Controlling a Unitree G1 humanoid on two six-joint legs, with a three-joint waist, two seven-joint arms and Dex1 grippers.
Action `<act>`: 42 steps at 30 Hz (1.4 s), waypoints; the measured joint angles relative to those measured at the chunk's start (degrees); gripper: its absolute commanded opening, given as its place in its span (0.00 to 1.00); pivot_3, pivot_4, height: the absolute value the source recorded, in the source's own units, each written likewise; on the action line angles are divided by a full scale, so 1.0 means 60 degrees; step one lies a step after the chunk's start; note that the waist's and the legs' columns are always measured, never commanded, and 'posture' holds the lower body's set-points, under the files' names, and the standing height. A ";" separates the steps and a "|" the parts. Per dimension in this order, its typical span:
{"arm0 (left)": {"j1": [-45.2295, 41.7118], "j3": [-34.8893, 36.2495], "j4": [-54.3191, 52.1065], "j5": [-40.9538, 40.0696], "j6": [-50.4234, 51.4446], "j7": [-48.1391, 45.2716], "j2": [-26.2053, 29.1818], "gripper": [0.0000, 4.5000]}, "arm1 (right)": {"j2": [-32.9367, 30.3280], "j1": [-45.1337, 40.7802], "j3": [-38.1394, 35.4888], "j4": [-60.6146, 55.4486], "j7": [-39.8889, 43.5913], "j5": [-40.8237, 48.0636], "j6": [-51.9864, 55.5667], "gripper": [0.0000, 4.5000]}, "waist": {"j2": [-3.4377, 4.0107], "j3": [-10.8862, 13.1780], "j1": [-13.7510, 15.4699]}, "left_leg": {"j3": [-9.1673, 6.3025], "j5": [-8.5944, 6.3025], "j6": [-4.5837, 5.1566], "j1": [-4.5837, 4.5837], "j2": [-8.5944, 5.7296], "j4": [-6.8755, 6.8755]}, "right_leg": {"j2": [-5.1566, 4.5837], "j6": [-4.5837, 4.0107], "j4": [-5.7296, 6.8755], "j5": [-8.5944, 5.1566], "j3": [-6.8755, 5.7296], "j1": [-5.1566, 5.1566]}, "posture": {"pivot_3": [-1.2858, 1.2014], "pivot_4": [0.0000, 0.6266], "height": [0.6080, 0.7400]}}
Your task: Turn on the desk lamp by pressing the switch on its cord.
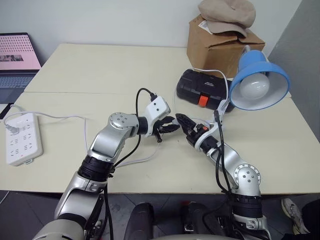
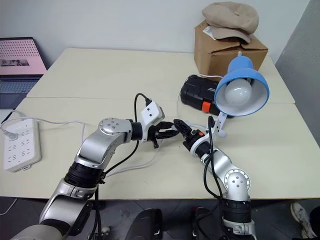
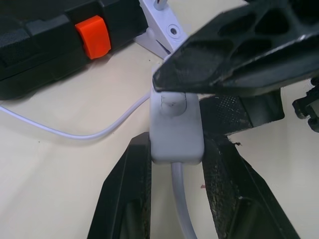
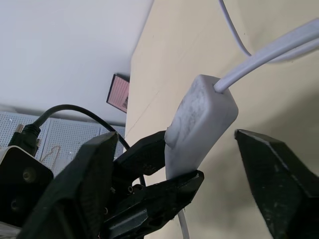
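Switch: switch (image 3: 176,130) sits clamped between the two black fingers of the left gripper (image 3: 174,164), held above the table (image 1: 100,70) between the two arms.
Left gripper: closed tight on the switch's sides; the left wrist view shows a finger pressed against each flank, cord (image 3: 182,209) running out between them.
Right gripper: right gripper (image 4: 174,164) stands partly open with the switch in the gap between its fingers; in the right wrist view neither fingertip is seen touching the white body there.
Left wrist view adds: one right-gripper finger (image 3: 239,55) lies across the far end of the switch, over its rocker; contact looks likely but cannot be confirmed.
Head views add: both grippers meet tip to tip, the switch itself hidden between the black fingers.
Desk lamp: desk lamp (image 1: 259,80) stands beyond the right gripper, blue shade facing the camera, bulb unlit.
Black case: black case (image 1: 202,89) with orange latch lies just past the grippers, beside the lamp.
Power strip: power strip (image 1: 21,137) lies well apart on the left gripper's outer side.
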 measured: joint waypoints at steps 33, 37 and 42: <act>0.0001 -0.0119 -0.0055 0.0014 -0.0179 0.0085 0.0031 0.24 | 0.0084 0.0012 -0.0256 0.0175 0.0029 0.0148 -0.0403 0.61 | 0.0001 0.0001 0.0000 | 0.0000 0.0000 0.0000 -0.0009 0.0000 -0.0003 | 0.0000 0.0000 -0.0003 0.0000 0.0000 -0.0010 | 0.52 0.24 1.00; 0.0001 -0.0165 -0.0054 0.0019 -0.0211 0.0088 0.0028 0.24 | 0.0082 0.0012 -0.0251 0.0170 0.0038 0.0226 -0.0386 0.79 | 0.0001 0.0001 0.0000 | 0.0000 0.0000 0.0000 -0.0010 0.0000 -0.0004 | 0.0000 0.0000 -0.0003 0.0000 0.0001 -0.0012 | 0.52 0.24 1.00; 0.0000 -0.0167 0.0016 0.0076 -0.0461 0.0088 0.0039 0.24 | -0.0277 0.0165 -0.0038 -0.0183 0.0206 0.0308 -0.0006 1.00 | 0.0002 0.0001 0.0000 | 0.0001 0.0000 0.0000 -0.0013 0.0000 -0.0005 | 0.0000 0.0000 -0.0006 0.0000 0.0001 -0.0012 | 0.52 0.24 1.00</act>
